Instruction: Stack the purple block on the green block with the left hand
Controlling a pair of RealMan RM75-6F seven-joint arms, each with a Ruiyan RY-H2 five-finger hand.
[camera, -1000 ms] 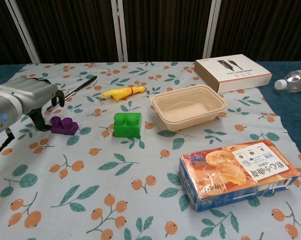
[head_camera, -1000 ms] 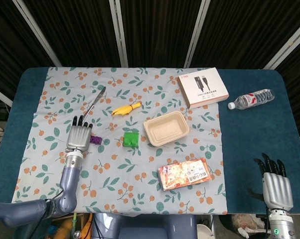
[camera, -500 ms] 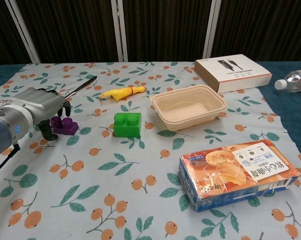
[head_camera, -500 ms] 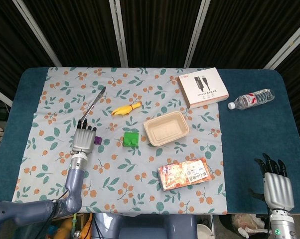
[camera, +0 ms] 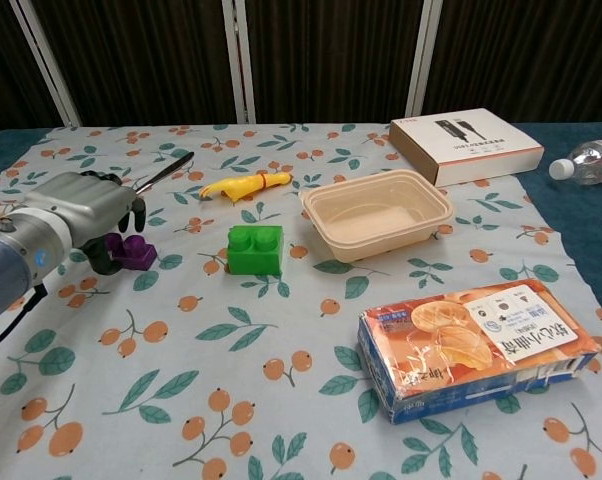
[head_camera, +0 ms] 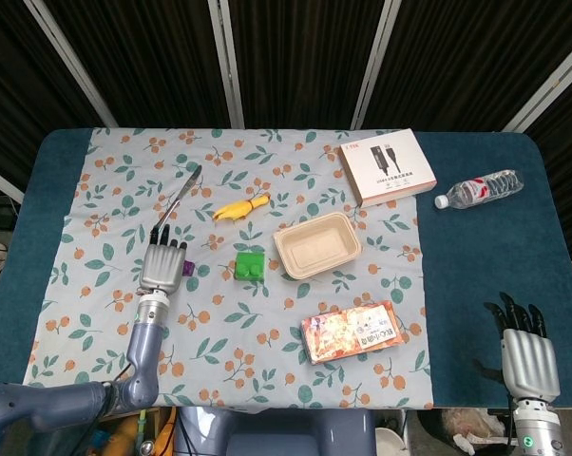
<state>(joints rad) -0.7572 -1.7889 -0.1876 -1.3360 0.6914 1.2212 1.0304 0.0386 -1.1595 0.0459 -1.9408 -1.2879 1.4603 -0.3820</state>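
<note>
The purple block (camera: 136, 254) lies on the floral cloth, left of the green block (camera: 255, 250). My left hand (camera: 84, 213) hovers over the purple block's left half. Its fingers reach over the block's far side and its thumb curls in by the near left edge, and the block still rests on the cloth. In the head view the left hand (head_camera: 162, 264) covers most of the purple block (head_camera: 187, 270), with the green block (head_camera: 249, 265) a short way to the right. My right hand (head_camera: 527, 355) hangs open off the table's front right corner.
A beige tray (camera: 377, 213) stands right of the green block. A yellow banana toy (camera: 243, 184) and a knife (camera: 153, 177) lie behind the blocks. An orange snack box (camera: 475, 344) sits front right, a white box (camera: 465, 144) and a bottle (camera: 586, 160) at the back right.
My left hand has slid right over the purple block, and its thumb has curled in toward the block's near side. The blocks and the right hand have not moved.
</note>
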